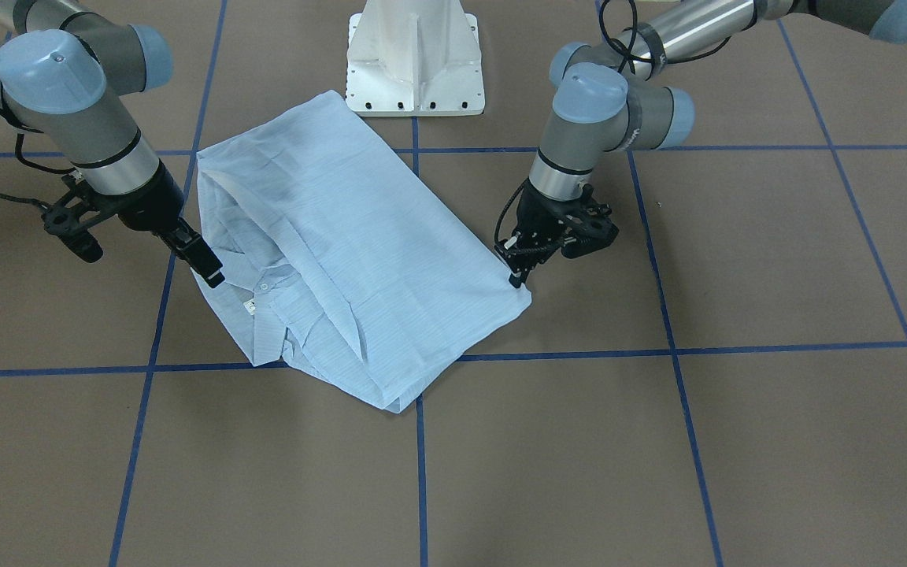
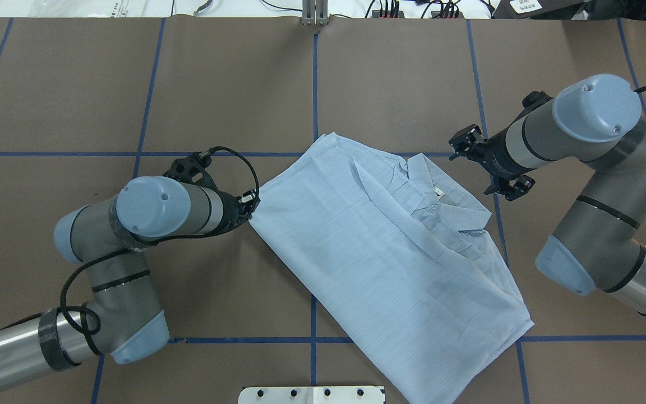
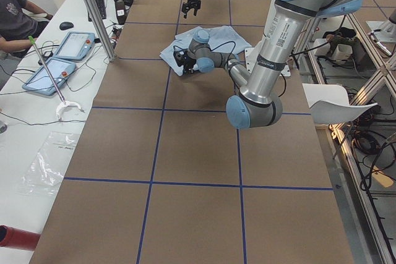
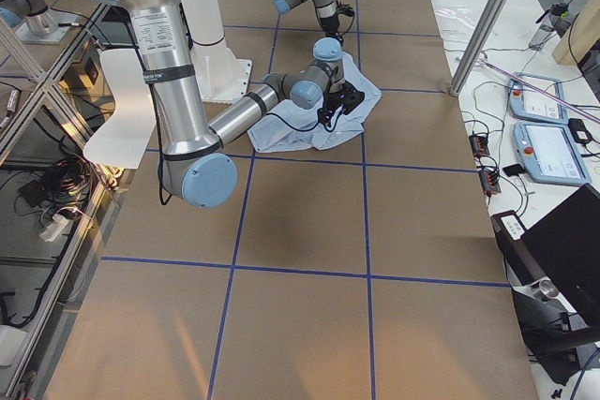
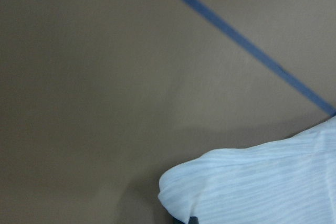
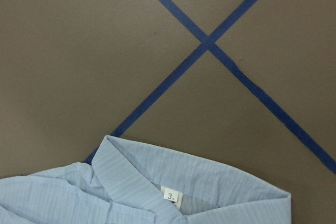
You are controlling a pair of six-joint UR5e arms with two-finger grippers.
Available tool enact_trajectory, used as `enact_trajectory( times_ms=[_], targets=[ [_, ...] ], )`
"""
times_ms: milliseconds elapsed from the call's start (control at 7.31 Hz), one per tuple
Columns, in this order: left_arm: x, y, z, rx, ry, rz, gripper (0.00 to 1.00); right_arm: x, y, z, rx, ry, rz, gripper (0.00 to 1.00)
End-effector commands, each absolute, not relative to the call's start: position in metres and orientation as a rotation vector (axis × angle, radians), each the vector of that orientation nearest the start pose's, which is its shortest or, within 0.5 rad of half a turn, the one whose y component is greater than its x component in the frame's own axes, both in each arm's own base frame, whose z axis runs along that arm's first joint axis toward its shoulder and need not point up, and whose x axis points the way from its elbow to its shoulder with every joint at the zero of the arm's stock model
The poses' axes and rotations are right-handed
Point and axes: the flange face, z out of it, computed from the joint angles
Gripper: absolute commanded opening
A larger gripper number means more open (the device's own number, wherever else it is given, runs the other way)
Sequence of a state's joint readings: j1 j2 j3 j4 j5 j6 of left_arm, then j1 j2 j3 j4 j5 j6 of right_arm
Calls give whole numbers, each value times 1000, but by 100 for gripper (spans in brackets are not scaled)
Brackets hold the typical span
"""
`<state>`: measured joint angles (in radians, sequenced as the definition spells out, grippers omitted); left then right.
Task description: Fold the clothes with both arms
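Observation:
The light-blue striped shirt [image 1: 343, 236] lies folded flat on the brown table, with its collar and white neck tag [image 6: 171, 195] facing up; it also shows in the overhead view [image 2: 390, 264]. My left gripper [image 1: 518, 277] is down at the shirt's hem-side corner. Its fingers are closed on that corner, which is slightly raised [image 5: 210, 182]. My right gripper [image 1: 213, 274] hangs just off the collar end and touches nothing. Its jaws look open. In the overhead view the left gripper [image 2: 249, 206] meets the shirt's edge and the right gripper [image 2: 485, 168] stands beside the collar.
The white pedestal base [image 1: 414, 59] stands just behind the shirt's far end. Blue tape lines [image 1: 420, 472] grid the brown table. Tablets and cables lie on a side table [image 3: 62, 60] where a person sits.

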<state>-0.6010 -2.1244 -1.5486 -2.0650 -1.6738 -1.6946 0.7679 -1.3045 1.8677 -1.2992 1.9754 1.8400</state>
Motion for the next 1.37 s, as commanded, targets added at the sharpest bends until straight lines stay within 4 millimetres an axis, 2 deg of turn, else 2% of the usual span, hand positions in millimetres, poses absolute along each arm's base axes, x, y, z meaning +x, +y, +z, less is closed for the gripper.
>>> enact_trajectory(
  times_ms=[0, 137, 274, 410, 547, 684, 821, 958, 1231],
  targets=[
    [498, -620, 288, 284, 1039, -639, 0, -350, -470, 350, -163, -917, 798, 100],
    [507, -661, 288, 322, 1052, -637, 0, -351, -471, 349, -157, -919, 798, 100],
    [510, -689, 276, 344, 1032, -633, 0, -351, -471, 348, -156, -921, 797, 100],
    [508, -693, 277, 359, 1031, -617, 0, -353, -469, 348, -155, -922, 792, 100],
    [507, -692, 276, 360, 1037, -613, 48, -361, -473, 341, -153, -928, 784, 100],
    [500, -693, 266, 366, 1055, -610, 66, -389, -463, 326, -129, -939, 752, 100],
    [482, -670, 263, 344, 1112, -577, 67, -418, -448, 312, -71, -940, 731, 100],
    [456, -638, 267, 302, 1177, -527, 67, -441, -428, 308, -49, -940, 696, 100],
    [407, -592, 280, 291, 1240, -492, 67, -490, -390, 274, -46, -907, 556, 100]
  ],
)
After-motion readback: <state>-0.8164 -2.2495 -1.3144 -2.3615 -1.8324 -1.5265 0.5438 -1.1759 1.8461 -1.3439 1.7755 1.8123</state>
